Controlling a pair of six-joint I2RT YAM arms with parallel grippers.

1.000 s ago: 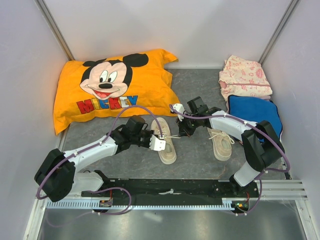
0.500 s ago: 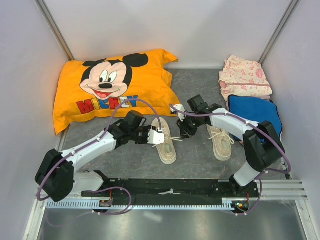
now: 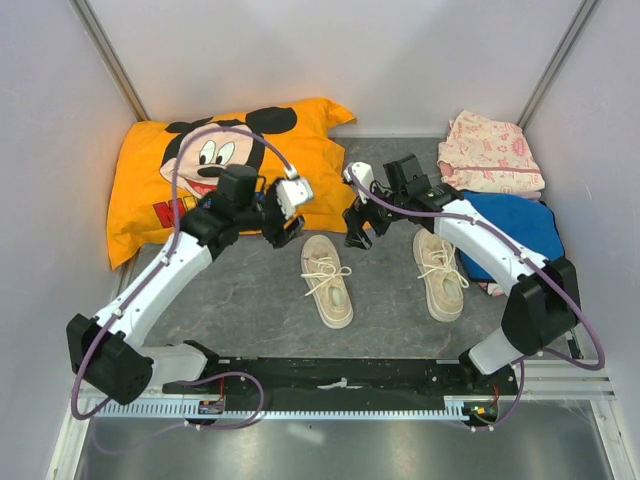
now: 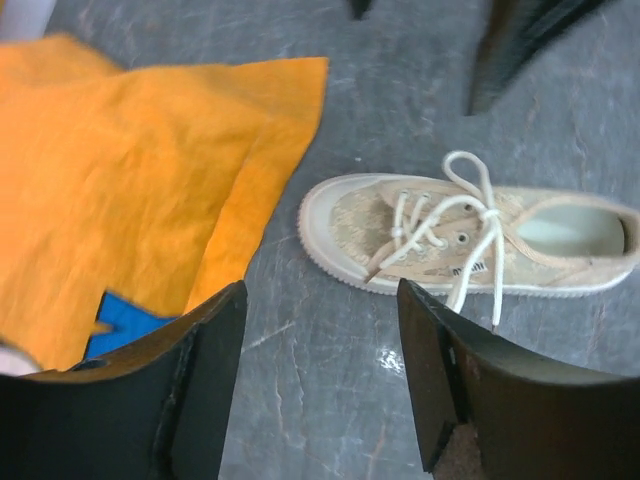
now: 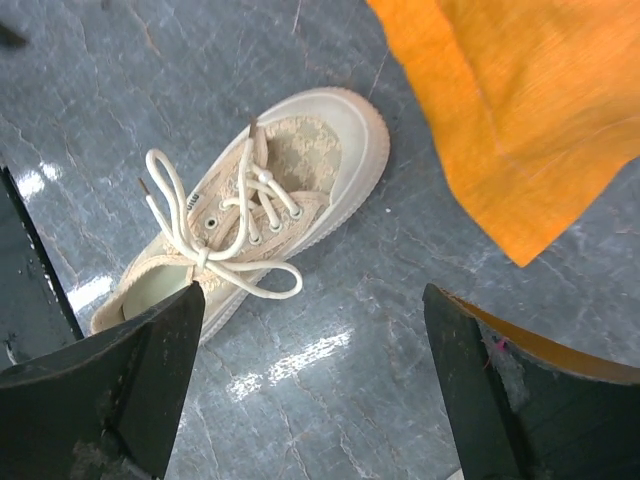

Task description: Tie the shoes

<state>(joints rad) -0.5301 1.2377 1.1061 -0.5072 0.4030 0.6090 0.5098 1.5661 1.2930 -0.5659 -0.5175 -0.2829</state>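
Shoes [image 3: 327, 285] lie clear of the left tool [image 3: 287, 230] and right tool [image 3: 360, 232], both spread wide, seemingly empty.

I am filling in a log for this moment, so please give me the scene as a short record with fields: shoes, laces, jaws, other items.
middle shoe: sole down, laces knotted in a bow
second shoe: to its right, apart from it, knot unclear
left jaws: open, holding nothing
right jaws: open, holding nothing
other items: orange pillow, pink cloth, blue cloth
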